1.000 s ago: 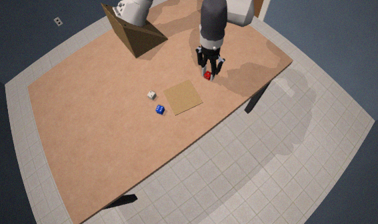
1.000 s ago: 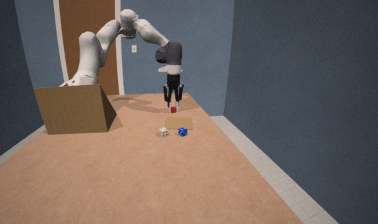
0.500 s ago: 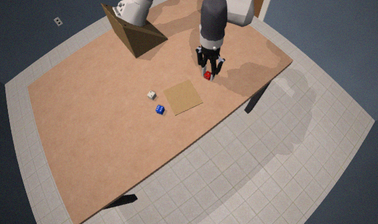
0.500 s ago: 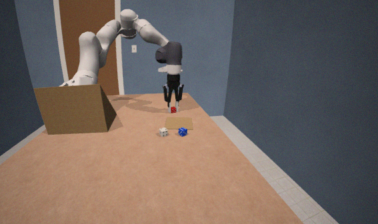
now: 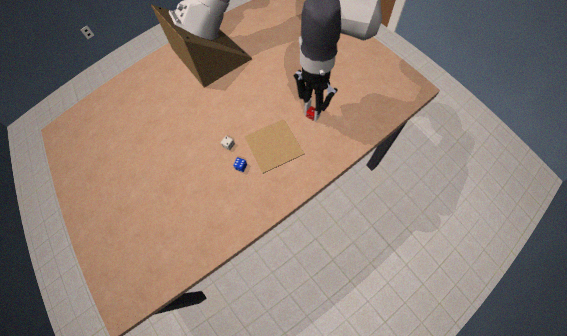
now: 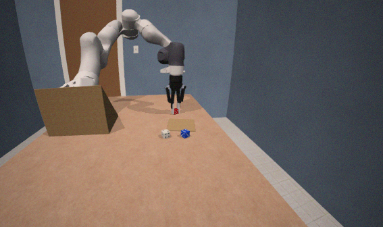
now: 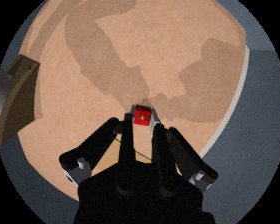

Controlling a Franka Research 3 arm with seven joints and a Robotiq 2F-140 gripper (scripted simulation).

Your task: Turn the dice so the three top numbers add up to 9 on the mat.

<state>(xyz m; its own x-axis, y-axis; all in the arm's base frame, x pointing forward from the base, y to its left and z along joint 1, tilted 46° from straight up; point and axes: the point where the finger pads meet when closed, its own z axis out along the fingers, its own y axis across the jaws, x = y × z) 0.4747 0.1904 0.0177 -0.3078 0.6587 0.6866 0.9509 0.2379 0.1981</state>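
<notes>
The tan mat (image 5: 274,146) lies flat on the table, with no die on it; it also shows in the exterior view (image 6: 181,124). The red die (image 5: 310,113) sits on the table just beyond the mat's far right corner. My gripper (image 5: 313,111) points straight down over it, and its fingertips press on the red die's two sides. The wrist view shows the red die (image 7: 143,116) filling the gap between the fingertips. The white die (image 5: 227,142) and the blue die (image 5: 240,164) lie on the table just left of the mat.
A brown cardboard box (image 5: 205,55) stands at the back of the table by the arm's base. The table's right edge (image 5: 385,135) runs well to the right of the red die.
</notes>
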